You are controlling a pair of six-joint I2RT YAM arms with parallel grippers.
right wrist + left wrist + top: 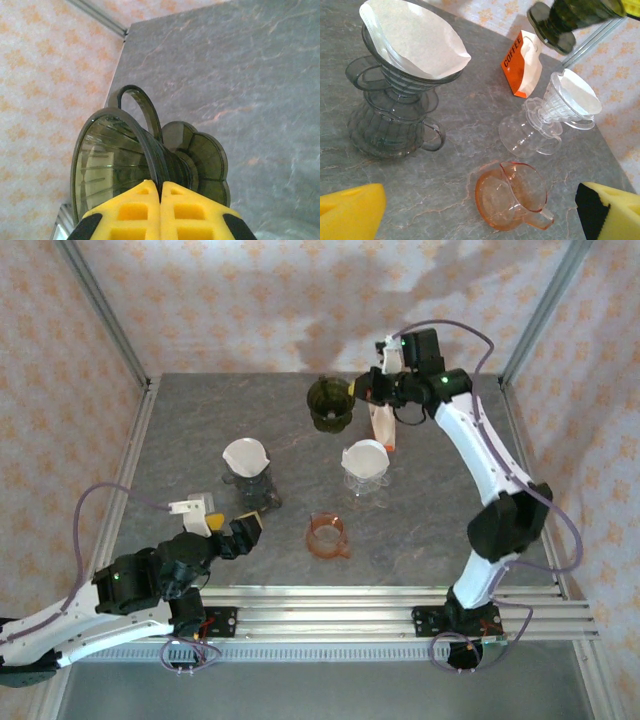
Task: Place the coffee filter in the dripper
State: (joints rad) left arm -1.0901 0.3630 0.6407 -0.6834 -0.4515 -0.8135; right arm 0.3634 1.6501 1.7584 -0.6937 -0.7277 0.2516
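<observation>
A dark green dripper [330,403] hangs roughly upright above the back of the table, with no filter in it. My right gripper [358,390] is shut on its rim [120,160], the yellow fingers [135,210] pinching the wall. One white filter [415,37] sits in a grey dripper [247,462] stacked on a grey server. Another filter [580,90] sits in a clear dripper [366,465] on a clear server. My left gripper [245,530] is open near the front left, its fingers [350,212] wide apart and holding nothing.
A pink glass server [327,536] stands without a dripper just ahead of the left gripper [480,220]. An orange and white coffee bag [383,425] stands behind the clear dripper. Metal frame posts and patterned walls enclose the grey table [450,530].
</observation>
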